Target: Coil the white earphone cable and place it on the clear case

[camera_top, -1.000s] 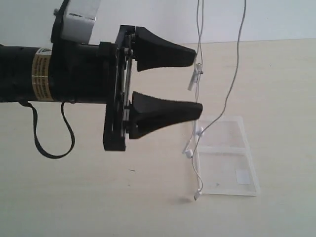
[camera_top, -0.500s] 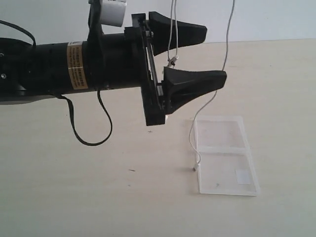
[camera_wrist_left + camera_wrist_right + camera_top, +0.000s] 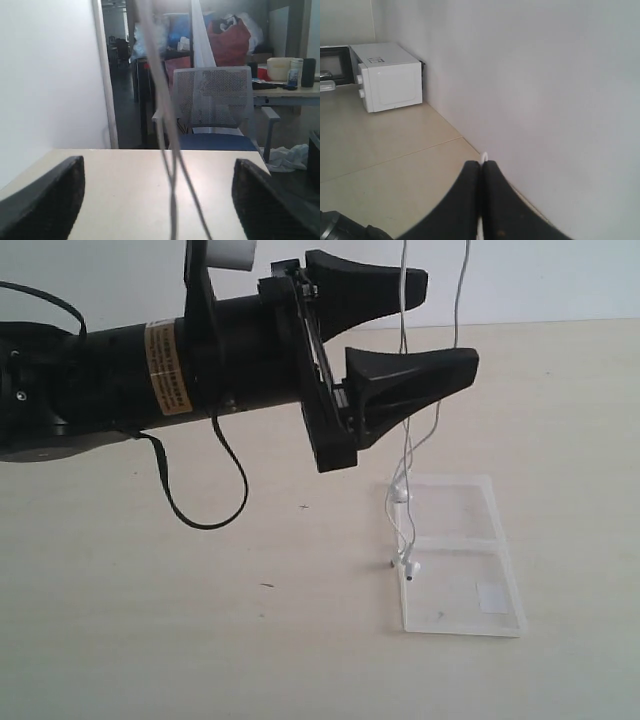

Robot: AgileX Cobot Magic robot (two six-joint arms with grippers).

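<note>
The white earphone cable [image 3: 404, 390] hangs in two strands from above the exterior view, and its earbuds [image 3: 410, 565] dangle at the near left edge of the clear case [image 3: 470, 580]. The case lies flat on the table, with a whitish patch [image 3: 491, 596]. My left gripper [image 3: 440, 322] is open, level, its two black fingers either side of the hanging strands. In the left wrist view the blurred cable [image 3: 170, 165] runs between the fingers. My right gripper [image 3: 481, 167] is shut on the cable [image 3: 483, 158], a white loop showing at the fingertips; it is out of the exterior view.
A thick black robot cable [image 3: 200, 500] loops down under the left arm. The light wooden table [image 3: 150, 640] meets a white wall at the back. A white microwave [image 3: 387, 75] stands in the right wrist view. A mesh office chair [image 3: 215, 100] stands past the table's edge.
The left arm has moved right and up a little. The cable strands have swung, and the earbuds have come down from near the fingers to hang by the case's edge.
</note>
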